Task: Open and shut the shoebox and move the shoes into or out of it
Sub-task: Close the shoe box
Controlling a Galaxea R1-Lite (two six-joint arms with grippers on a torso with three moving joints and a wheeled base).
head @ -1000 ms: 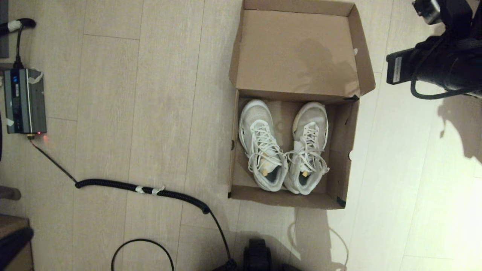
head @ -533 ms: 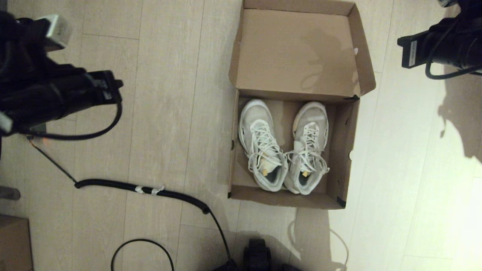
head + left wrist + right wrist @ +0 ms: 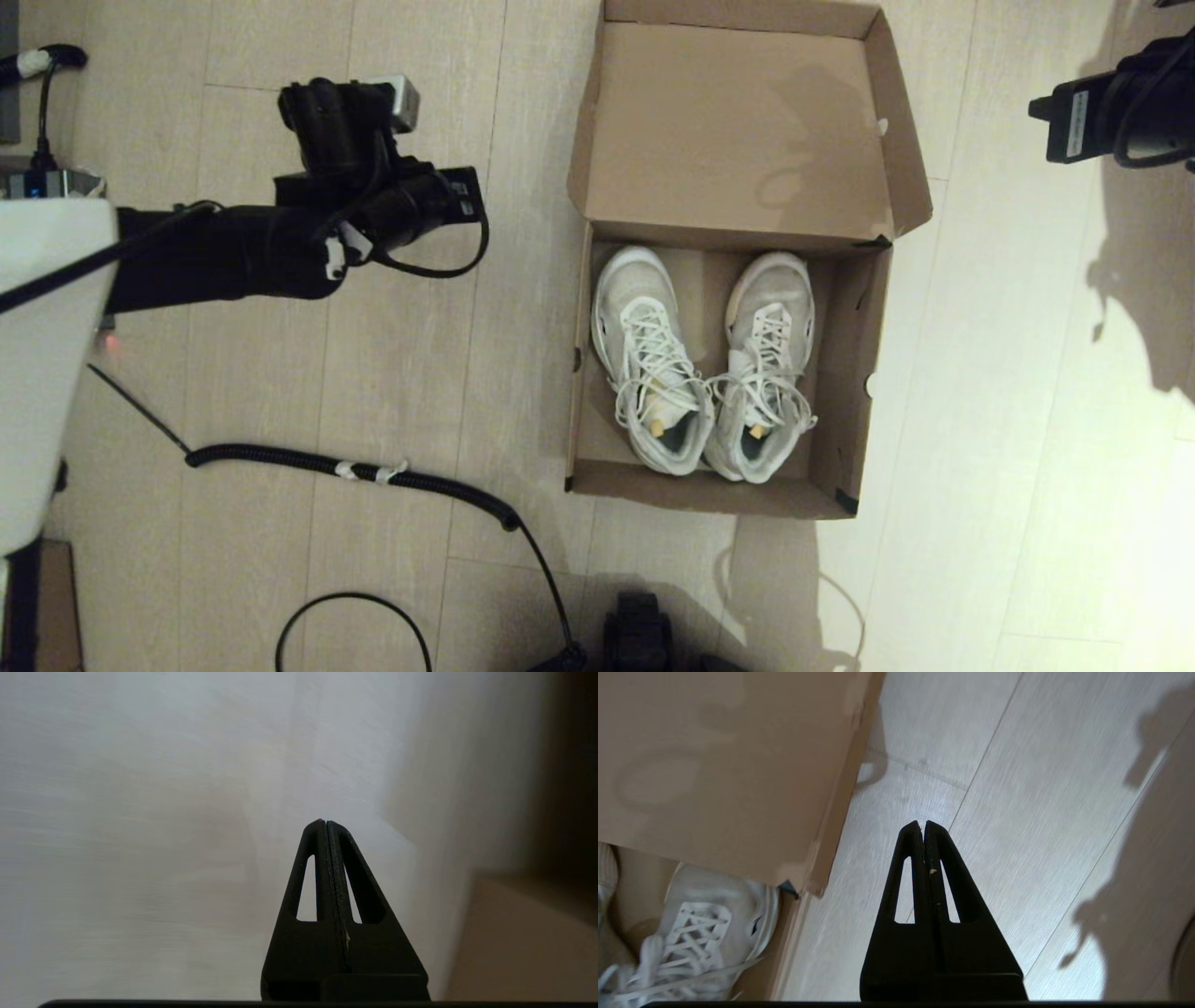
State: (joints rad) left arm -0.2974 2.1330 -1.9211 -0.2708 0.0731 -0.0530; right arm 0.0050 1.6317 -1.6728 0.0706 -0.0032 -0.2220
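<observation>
- The shoebox [image 3: 845, 373] sits on the floor [image 3: 392, 373] right of centre in the head view, its lid [image 3: 738, 131] folded back flat on the far side, inner face up.
- The 2 shoes [image 3: 700, 364] lie side by side in the box, toes toward the lid hinge, laces loose, heel openings nearest the robot.
- The left shoe touches the right shoe near the heels.
- The left arm reaches in from the left edge of the head view, left of the box and apart from it.
- The left gripper [image 3: 325, 822] has its fingers pressed together, holding nothing, over bare floor, with a brown cardboard surface near it.
- The right arm shows at the upper right corner of the head view, right of the lid and clear of it.
- The right gripper [image 3: 923, 823] is pressed together and empty, over floor just beside the lid's edge.
- A coiled black cable [image 3: 355, 467] lies on the floor left of the box.
- A grey device [image 3: 47, 182] sits at the far left, partly hidden by the arm.
</observation>
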